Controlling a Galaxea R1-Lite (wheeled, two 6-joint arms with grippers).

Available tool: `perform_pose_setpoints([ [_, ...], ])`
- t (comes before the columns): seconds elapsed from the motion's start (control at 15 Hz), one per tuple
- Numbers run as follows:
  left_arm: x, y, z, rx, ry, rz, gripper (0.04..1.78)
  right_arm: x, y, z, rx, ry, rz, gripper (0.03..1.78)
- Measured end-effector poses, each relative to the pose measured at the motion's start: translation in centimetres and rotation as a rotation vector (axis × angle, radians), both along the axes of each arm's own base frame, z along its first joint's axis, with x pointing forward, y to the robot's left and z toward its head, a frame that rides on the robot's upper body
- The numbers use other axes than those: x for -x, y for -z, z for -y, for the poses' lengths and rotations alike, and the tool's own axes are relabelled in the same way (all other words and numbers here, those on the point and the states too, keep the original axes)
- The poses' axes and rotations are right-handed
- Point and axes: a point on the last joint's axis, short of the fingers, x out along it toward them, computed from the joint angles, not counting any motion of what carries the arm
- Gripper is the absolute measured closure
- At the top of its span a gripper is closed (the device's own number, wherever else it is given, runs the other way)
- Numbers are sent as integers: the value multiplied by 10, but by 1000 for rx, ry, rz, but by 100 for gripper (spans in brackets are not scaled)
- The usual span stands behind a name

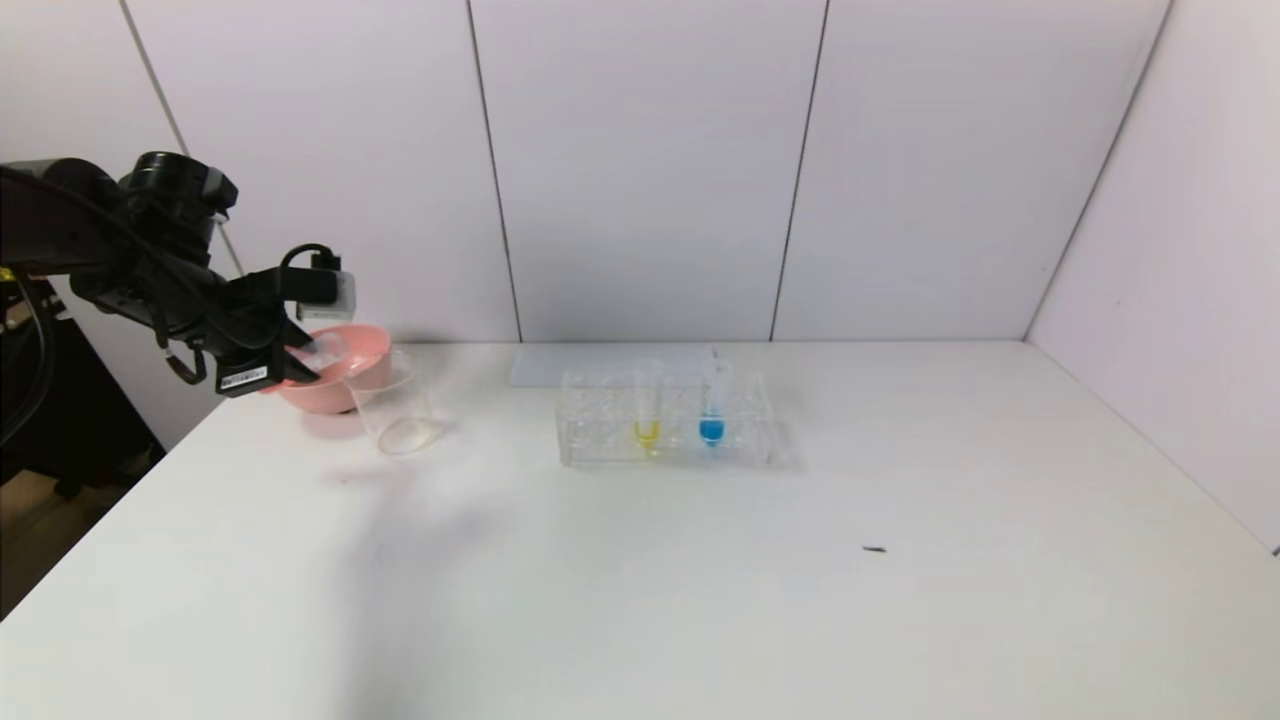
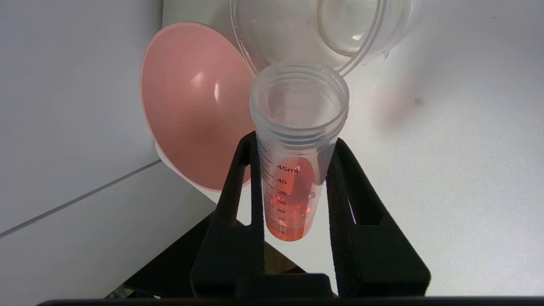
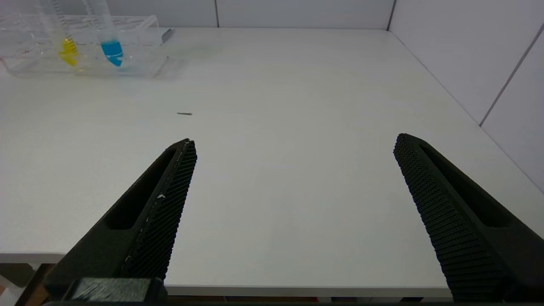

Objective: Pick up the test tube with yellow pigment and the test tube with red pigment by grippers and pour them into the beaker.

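Test tubes, three: one test tube with red pigment (image 2: pixel 293 170), one test tube with yellow pigment (image 1: pixel 647 405), one blue-tipped tube (image 1: pixel 712 405). Beaker (image 1: pixel 395 405), one, clear. Pink bowl (image 1: pixel 345 385), one. Clear tube rack (image 1: pixel 600 440), one; two of the tubes stand in it, the count of its unfilled wells not legible through the clear plastic. Grippers, two: left gripper (image 2: pixel 293 187), right gripper (image 3: pixel 293 170). Small dark speck (image 1: pixel 875 549) on the table (image 1: pixel 900 620), one. Table, one.
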Motion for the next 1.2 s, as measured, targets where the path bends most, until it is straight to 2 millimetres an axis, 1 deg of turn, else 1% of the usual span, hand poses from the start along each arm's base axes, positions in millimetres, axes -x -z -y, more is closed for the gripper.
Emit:
perform_pose_setpoints([
  [0.67,-8,-3,12,-112,27,-16,138,0,0,0,0,0,0,11],
  [0.93,-9,-2,14,-140,22,-60,138,0,0,0,0,0,0,11],
  [1.2,-13,-2,15,-182,23,-59,138,0,0,0,0,0,0,11],
])
